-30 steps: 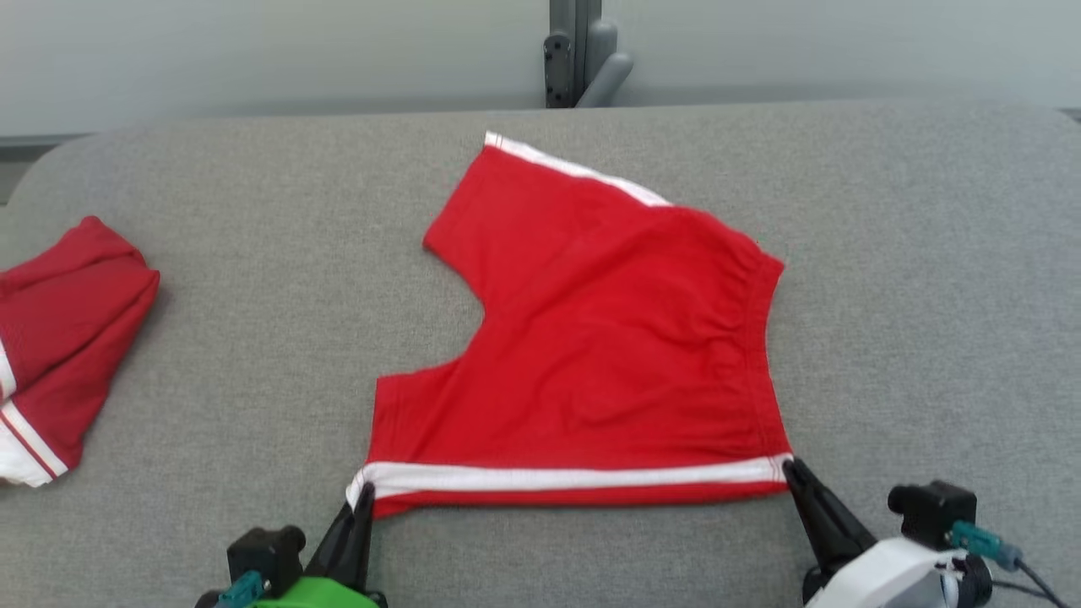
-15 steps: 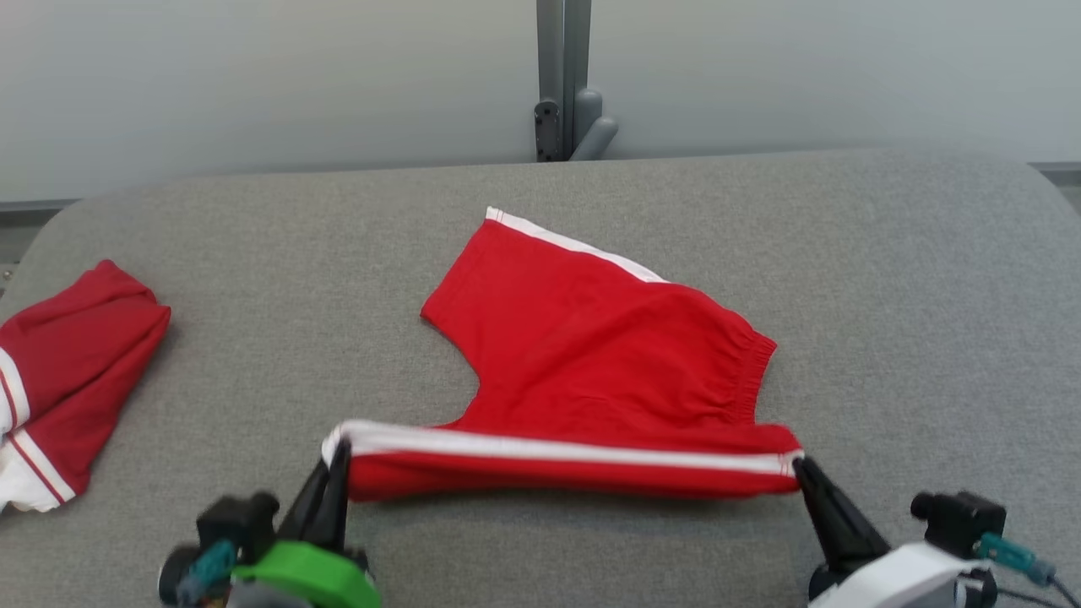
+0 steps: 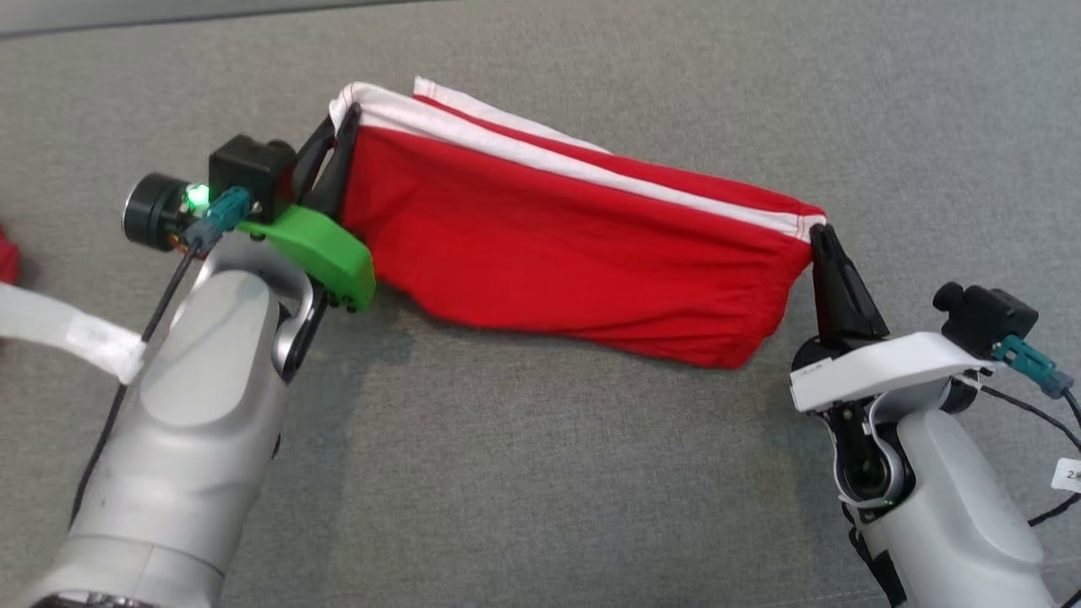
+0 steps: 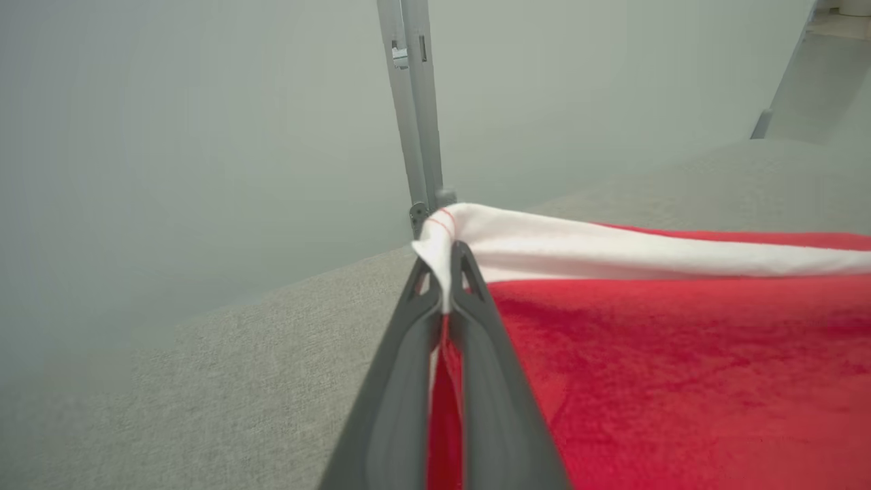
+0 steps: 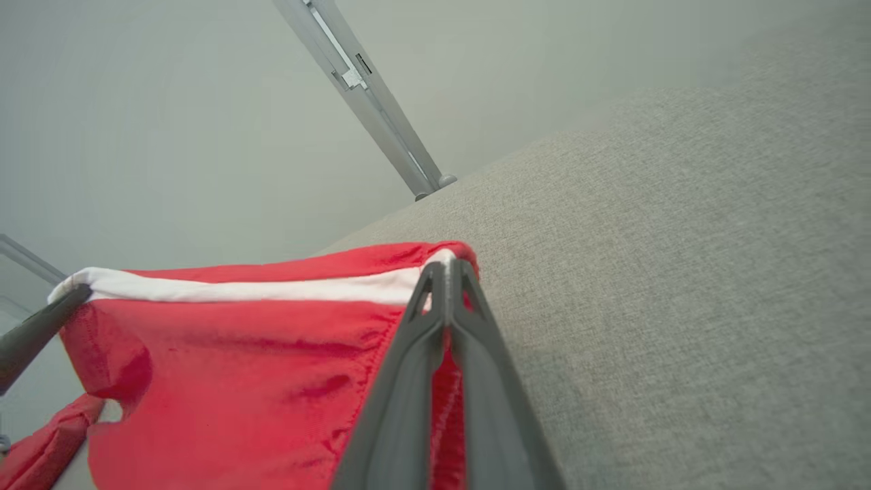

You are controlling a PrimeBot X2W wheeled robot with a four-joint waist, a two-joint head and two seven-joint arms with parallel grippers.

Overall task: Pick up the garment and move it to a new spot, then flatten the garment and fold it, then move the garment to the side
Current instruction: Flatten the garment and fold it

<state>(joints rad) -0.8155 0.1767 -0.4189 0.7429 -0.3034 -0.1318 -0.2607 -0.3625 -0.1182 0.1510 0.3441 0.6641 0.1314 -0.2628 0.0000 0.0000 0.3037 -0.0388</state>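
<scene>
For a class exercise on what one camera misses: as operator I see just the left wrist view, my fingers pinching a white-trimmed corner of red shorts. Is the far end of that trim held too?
Observer: Yes. The right gripper is shut on the red shorts at the opposite end of the white stripe.
Operator: Is the cloth taut between us?
Observer: The striped edge runs nearly straight from the left gripper to the right one; the rest drapes below it toward the grey fabric surface.
Operator: Any sign of the other leg's stripe?
Observer: A second white stripe peeks out beyond the held one, near the left gripper.
</scene>
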